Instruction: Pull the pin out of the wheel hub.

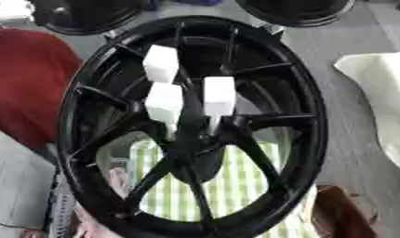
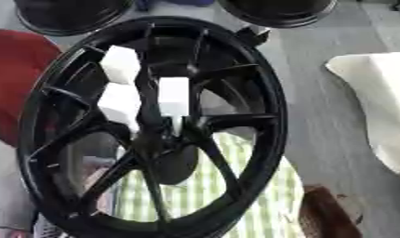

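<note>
A black spoked wheel (image 1: 309, 121) lies close in front of me and fills most of both views. Its hub (image 1: 192, 148) is the dark centre where the spokes meet. Three white blocky pieces show in front of the spokes just above the hub: one high up (image 1: 161, 62), one below it (image 1: 164, 103), one to their right (image 1: 219, 96). A thin pale stem (image 1: 213, 126) runs down from the right piece towards the hub. I cannot tell which of these is the pin. Neither of my hands shows in either view.
Behind the wheel lies a green-and-white checked cloth (image 1: 232, 186). A red mass (image 1: 24, 83) sits at the left and a white object (image 1: 382, 102) at the right on grey floor. Two black round things (image 1: 89, 16) (image 1: 297, 11) stand at the top, and a brown thing (image 1: 342, 218) lies at the lower right.
</note>
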